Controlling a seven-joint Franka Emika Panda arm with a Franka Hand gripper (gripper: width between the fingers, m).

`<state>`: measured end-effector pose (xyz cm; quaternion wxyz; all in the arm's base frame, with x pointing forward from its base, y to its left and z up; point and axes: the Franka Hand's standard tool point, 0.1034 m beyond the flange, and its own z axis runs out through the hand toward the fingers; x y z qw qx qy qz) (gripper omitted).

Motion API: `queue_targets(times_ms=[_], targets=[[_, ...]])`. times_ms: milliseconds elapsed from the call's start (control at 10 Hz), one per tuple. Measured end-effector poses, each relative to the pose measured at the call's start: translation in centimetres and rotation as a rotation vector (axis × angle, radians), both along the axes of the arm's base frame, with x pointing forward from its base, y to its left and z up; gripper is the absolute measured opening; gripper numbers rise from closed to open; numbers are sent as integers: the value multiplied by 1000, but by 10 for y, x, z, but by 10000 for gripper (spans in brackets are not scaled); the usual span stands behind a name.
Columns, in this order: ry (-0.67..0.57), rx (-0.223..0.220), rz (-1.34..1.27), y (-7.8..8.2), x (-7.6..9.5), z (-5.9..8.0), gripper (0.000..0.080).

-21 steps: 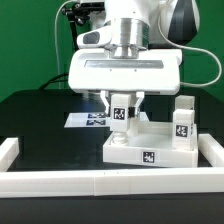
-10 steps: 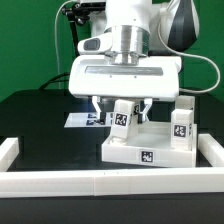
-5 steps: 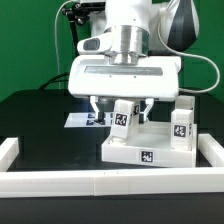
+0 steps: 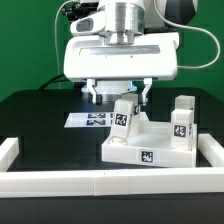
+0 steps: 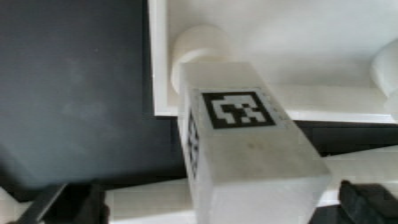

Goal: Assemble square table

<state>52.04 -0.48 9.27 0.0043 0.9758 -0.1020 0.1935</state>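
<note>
1. Square table top (image 4: 150, 150), a large white plastic piece with a raised rim and a black tag on its front edge, lies on the black tabletop (image 4: 40, 125) toward the exterior view's right, just behind the long low white border rail (image 4: 100, 183).
2. Three short white block legs with black tags are on the top: one (image 4: 122, 118) leaning near its left corner as the exterior view shows it, the other (image 4: 182, 118) two upright at the right, one behind the other.
3. Robot's hand (image 4: 118, 95) hangs above the left leg, dark fingers spread wide and holding nothing; the fingertips (image 4: 94, 96) sit at about the height of the leg's upper end, apart from it.
4. From the wrist view, the tagged leg (image 5: 240, 140) fills the middle of the picture, with one dark fingertip (image 5: 63, 205) on each side and open space between each and the block.
5. Flat white marker board (image 4: 85, 119) with printed tags lies on the tabletop behind the table top, toward the exterior view's left.
</note>
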Motion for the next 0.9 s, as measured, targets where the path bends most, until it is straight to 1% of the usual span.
queue_targets(times_ms=[100, 200, 300, 400, 500, 600, 700, 900], targets=[[0, -1, 0, 0, 0, 0, 648], [47, 21, 4, 2, -3, -5, 648], [140, 68, 2, 4, -4, -11, 648], [194, 98, 0, 3, -2, -11, 648], [270, 130, 11, 4, -3, -11, 648], [319, 147, 18, 3, -1, -11, 648], [316, 144, 15, 0, 1, -12, 648], [312, 141, 15, 0, 1, -13, 648]])
